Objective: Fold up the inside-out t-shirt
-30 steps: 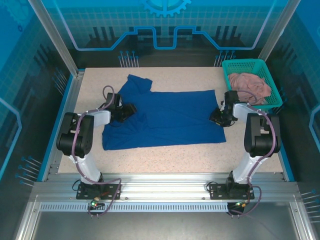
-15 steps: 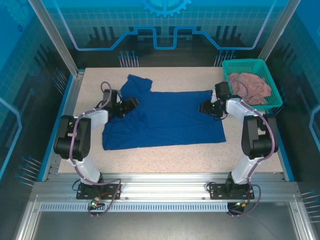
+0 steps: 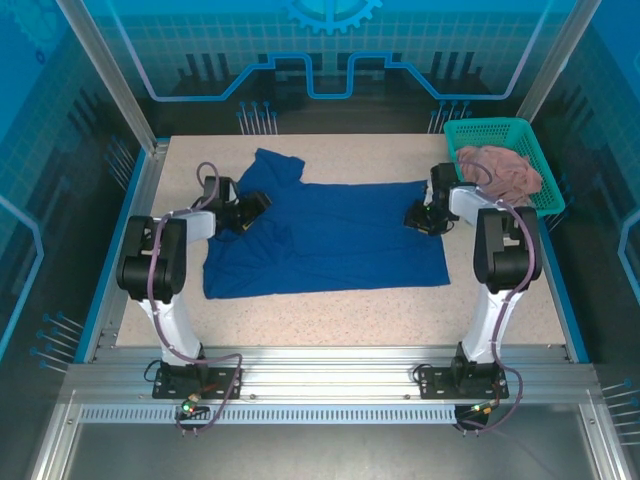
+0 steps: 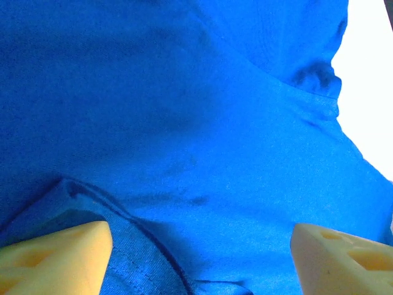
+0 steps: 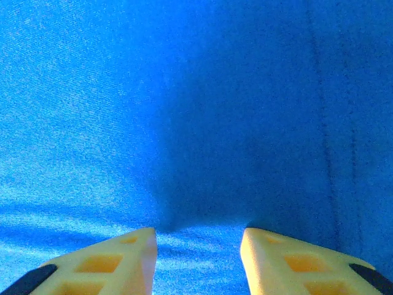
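Speckled beige tabletop point(image 3: 330, 310), seen from above. Spread almost flat across its middle, a royal-blue short-sleeved cotton t-shirt point(image 3: 340, 240), one sleeve pointing to the far left (laid out, presumably, for a first fold). At the far right corner, near the shirt, a teal plastic lattice basket point(image 3: 490, 124) holding a crumpled dusty-pink cloth garment point(image 3: 500, 175). Low over the shirt's left side by the sleeve, the left gripper point(image 4: 201, 239), yellow fingers wide apart above the fabric. At the shirt's right edge, the right gripper point(image 5: 198, 236), jaws closer yet parted, cloth puckering between the tips, likely poised to pinch.
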Tool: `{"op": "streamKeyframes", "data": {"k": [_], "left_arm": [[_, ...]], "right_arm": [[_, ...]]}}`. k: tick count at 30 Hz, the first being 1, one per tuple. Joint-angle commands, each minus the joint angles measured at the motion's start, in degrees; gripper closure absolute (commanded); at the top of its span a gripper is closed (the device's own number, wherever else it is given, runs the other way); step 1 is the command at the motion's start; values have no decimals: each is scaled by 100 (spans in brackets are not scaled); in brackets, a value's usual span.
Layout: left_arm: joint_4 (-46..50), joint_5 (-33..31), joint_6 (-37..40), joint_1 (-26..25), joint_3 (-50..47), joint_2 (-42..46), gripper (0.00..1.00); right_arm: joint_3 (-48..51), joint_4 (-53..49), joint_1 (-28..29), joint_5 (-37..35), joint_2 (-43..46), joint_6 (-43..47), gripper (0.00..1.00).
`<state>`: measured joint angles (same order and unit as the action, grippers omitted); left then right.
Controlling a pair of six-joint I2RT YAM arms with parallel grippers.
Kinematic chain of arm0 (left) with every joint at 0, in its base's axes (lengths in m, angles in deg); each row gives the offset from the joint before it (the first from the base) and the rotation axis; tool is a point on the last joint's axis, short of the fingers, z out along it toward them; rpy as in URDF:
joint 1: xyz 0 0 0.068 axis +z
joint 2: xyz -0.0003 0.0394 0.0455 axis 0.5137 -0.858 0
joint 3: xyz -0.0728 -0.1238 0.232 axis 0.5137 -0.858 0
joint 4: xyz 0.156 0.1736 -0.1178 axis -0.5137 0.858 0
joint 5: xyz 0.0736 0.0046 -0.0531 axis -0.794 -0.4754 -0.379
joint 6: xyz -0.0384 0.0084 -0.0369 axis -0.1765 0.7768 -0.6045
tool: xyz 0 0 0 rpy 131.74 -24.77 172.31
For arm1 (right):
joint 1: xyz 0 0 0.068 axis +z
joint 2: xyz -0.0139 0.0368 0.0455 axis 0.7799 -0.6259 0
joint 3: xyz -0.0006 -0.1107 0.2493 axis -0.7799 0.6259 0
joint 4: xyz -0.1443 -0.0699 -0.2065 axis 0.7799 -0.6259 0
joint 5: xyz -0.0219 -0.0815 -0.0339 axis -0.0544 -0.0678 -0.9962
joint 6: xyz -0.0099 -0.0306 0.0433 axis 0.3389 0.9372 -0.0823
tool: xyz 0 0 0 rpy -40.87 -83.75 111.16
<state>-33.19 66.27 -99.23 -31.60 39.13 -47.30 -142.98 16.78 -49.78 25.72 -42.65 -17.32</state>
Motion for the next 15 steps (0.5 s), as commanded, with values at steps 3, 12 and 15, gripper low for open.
{"op": "streamKeyframes", "data": {"k": [3,12,15], "left_arm": [[138,-39,-263,36,-989,634,22],[387,-350,107,58,-717,1306,20],[468,-447,330,86,118,817,20]], "right_arm": [[519,-730,-90,-258,456,12,60],[798,-193,-28,-304,1385,116,52],[318,80,53,-369,1254,83,46]]}}
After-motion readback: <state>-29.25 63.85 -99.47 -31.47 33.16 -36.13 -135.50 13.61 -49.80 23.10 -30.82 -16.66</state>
